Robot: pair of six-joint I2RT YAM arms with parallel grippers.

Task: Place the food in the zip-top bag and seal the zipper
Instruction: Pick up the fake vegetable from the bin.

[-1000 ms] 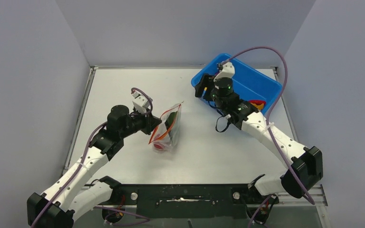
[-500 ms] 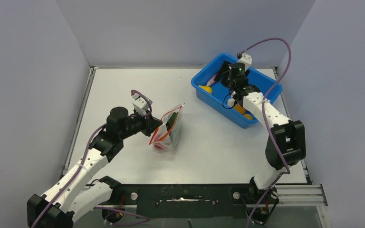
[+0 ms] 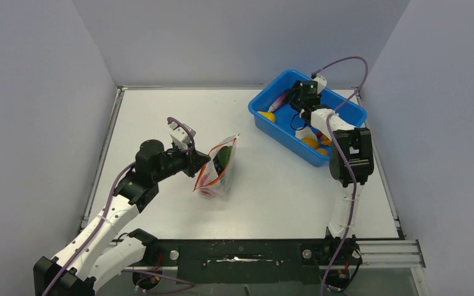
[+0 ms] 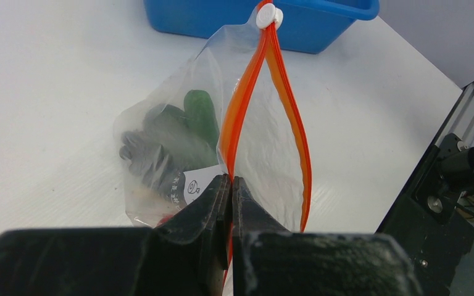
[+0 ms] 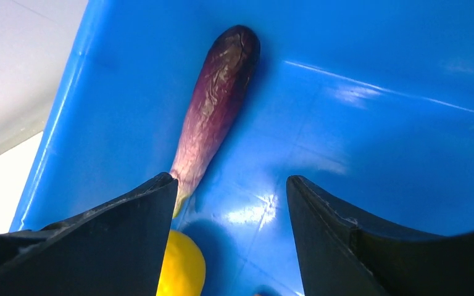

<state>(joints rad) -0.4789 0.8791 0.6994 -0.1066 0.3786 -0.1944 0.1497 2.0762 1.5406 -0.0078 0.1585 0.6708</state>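
The clear zip-top bag (image 3: 217, 168) stands at mid-table, mouth held open. My left gripper (image 3: 199, 164) is shut on the middle of one side of its red-orange zipper (image 4: 245, 102), which spreads into two strips up to a white slider (image 4: 268, 15). Inside the bag lie dark grapes (image 4: 145, 154), a green piece (image 4: 200, 111) and a red piece near the bottom. My right gripper (image 3: 297, 98) is open inside the blue tub (image 3: 271, 132), just above its floor. The purple eggplant (image 5: 213, 111) lies ahead of its left finger, and a yellow piece (image 5: 182, 265) sits between the fingers.
The blue tub's wall (image 5: 68, 111) rises to the left of the right gripper. More yellow and orange pieces (image 3: 311, 142) lie in the tub's near end. Grey walls enclose the white table (image 3: 160, 117). A black rail (image 3: 241, 253) runs along the front edge.
My right arm has swung back over the tub and its gripper has lowered into it, open. My left gripper keeps hold of the zipper, barely moved.
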